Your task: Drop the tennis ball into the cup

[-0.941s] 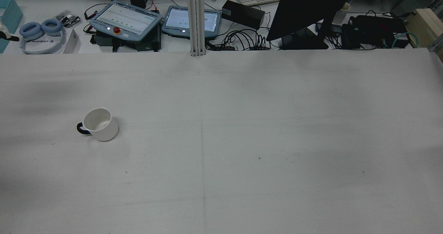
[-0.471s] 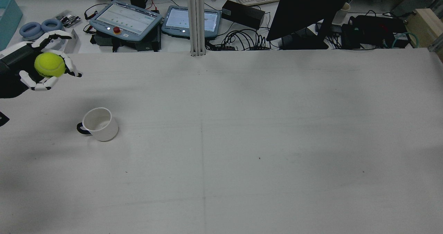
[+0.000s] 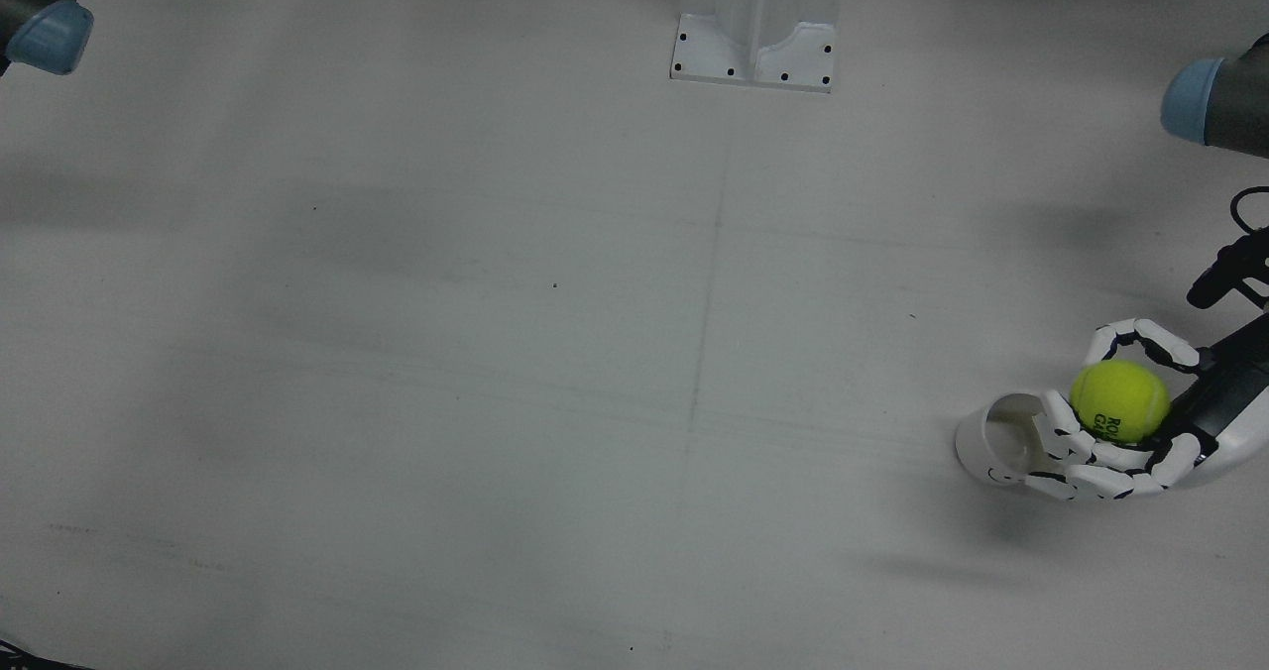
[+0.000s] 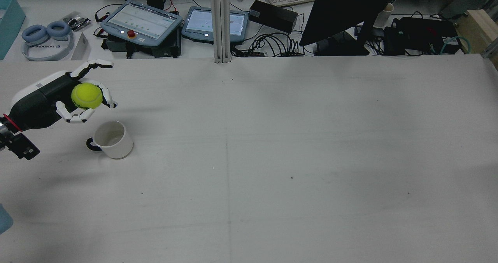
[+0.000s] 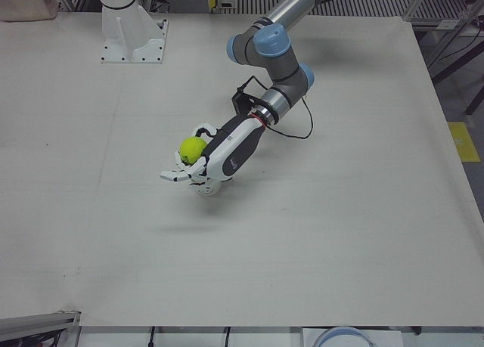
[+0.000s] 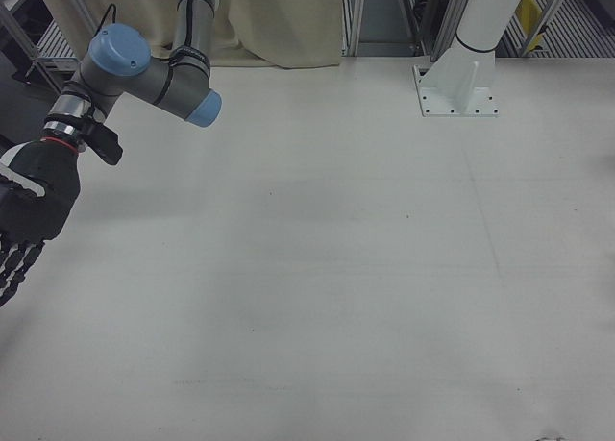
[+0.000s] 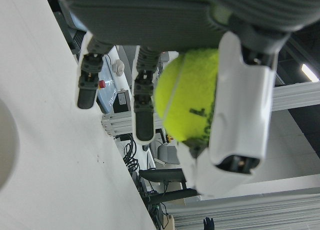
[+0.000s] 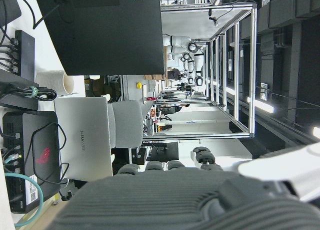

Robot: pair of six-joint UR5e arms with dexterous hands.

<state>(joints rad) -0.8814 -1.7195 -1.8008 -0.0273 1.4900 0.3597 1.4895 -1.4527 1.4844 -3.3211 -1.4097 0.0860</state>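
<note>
Table [image 4: 272, 158] pale grey, bare; desk clutter [image 4: 249, 18] behind.

**Inspector:** Changes since the earlier rear views?

**Assistant:** At first only a fingertip of the black-and-white left hand [image 4: 58, 99], and not the yellow-green felt tennis ball [image 4: 86, 95], was in the rear view. Next they showed at that view's left edge, well short of the white ceramic cup with the dark handle [image 4: 112, 140]. Now both have travelled rightward and closer to the cup.

**Inspector:** Present relation?

**Assistant:** The ball, clasped in the fingers [image 4: 76, 116], sits just beside the cup's rim, raised clear of it.
</note>
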